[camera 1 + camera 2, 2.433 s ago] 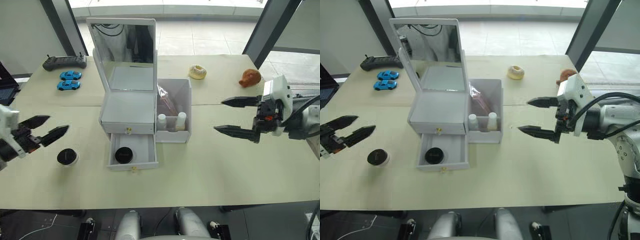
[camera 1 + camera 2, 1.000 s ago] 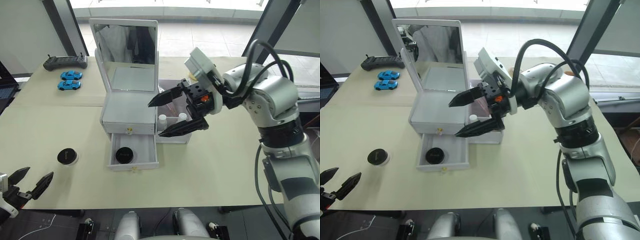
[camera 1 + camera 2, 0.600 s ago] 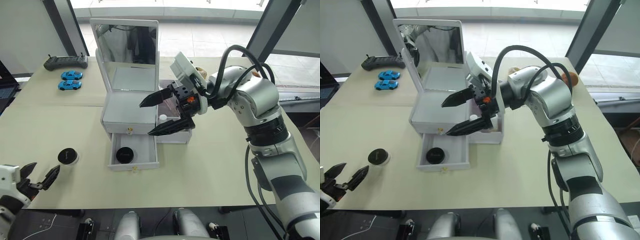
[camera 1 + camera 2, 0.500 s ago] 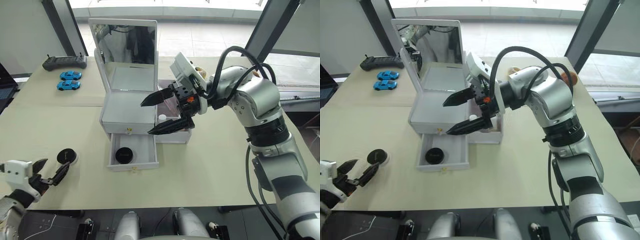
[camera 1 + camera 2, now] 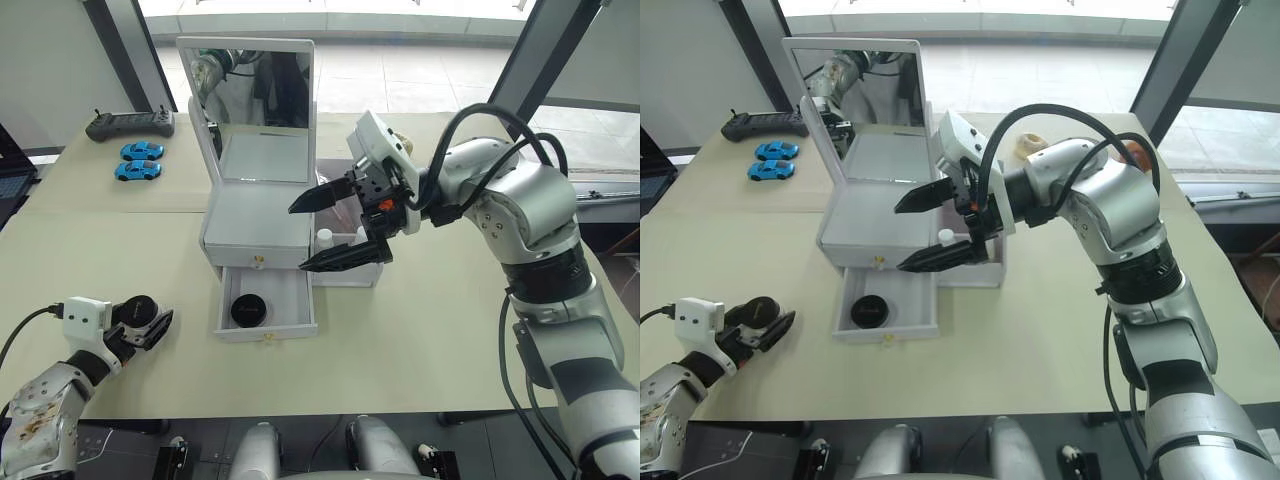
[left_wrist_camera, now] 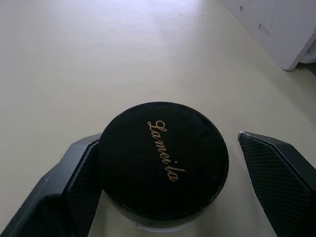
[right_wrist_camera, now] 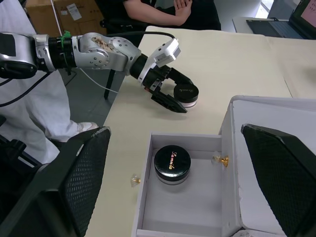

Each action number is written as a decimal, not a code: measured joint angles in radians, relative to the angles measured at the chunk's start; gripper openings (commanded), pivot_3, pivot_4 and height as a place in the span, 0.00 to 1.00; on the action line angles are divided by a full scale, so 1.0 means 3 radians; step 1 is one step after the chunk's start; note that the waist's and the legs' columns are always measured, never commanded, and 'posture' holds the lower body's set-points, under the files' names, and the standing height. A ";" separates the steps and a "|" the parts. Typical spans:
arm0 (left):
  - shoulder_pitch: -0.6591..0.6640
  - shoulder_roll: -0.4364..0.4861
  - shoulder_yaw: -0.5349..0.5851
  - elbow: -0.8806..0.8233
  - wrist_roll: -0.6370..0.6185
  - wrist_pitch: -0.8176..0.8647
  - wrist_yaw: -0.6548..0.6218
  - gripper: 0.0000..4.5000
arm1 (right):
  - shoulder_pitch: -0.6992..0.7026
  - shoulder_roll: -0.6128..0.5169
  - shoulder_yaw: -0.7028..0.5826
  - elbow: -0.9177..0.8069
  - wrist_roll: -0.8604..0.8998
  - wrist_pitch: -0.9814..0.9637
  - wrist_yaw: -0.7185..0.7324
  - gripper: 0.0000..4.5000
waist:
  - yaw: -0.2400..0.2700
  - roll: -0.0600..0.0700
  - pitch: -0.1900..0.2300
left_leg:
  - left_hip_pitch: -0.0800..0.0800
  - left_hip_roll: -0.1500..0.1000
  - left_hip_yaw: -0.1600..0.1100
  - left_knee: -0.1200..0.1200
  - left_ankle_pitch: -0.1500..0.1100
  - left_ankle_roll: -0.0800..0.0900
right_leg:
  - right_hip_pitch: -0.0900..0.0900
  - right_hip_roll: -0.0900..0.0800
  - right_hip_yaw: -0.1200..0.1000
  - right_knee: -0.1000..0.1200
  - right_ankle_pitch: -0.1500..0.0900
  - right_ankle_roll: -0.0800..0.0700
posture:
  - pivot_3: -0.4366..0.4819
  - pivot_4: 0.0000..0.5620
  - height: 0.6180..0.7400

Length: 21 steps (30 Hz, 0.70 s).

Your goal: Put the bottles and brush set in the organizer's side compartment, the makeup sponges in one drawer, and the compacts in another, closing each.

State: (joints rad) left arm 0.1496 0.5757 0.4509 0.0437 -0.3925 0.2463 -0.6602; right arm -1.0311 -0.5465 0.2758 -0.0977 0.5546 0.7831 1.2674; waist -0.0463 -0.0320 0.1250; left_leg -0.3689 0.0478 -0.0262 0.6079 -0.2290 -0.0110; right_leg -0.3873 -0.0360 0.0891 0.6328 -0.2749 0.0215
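Note:
One black compact point(image 6: 163, 168) with gold lettering stands on the table left of the organizer point(image 5: 258, 225). My left gripper point(image 5: 147, 322) is open and straddles this compact; one finger point(image 6: 74, 182) lies against its side and the other stands apart. A second compact point(image 5: 247, 311) lies in the open lower drawer point(image 7: 148, 217). The upper drawer is shut. My right gripper point(image 5: 298, 239) hangs open above the drawers, holding nothing. A white bottle cap point(image 5: 323, 237) peeks from the side compartment point(image 5: 372, 270). The brush set is hidden behind the right gripper, and the makeup sponges are out of view.
A black controller point(image 5: 129, 123) and two blue toy cars point(image 5: 138, 160) lie at the far left. A doughnut point(image 5: 1032, 144) sits behind the organizer. A seated person point(image 7: 173, 7) is at the table's left end, with another person's white-clad leg point(image 7: 29, 98) beside it.
My left gripper has come down to the table and now brackets the loose compact. My right arm swung in from the right and holds over the organizer.

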 measured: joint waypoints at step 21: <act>-0.0374 0.1069 -0.0463 -0.1141 -0.0761 0.0488 -0.1516 0.65 | 0.0281 -0.0134 -0.0106 -0.0325 0.0067 0.0095 -0.0271 1.00 | -0.0011 0.0018 0.0011 | -0.0001 0.0000 0.0006 0.0000 0.0000 0.0000 | 0.0000 0.0006 0.0004 -0.0003 -0.0001 0.0002 | 0.48 0.27 1.00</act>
State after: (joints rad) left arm 0.0373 0.8963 0.3119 -0.2984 -0.6208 0.3928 -1.1151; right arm -0.9468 -0.5868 0.2441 -0.1951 0.5746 0.8117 1.1859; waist -0.0495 -0.0267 0.1283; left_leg -0.3691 0.0480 -0.0245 0.6078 -0.2289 -0.0109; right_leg -0.3872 -0.0341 0.0904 0.6320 -0.2751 0.0221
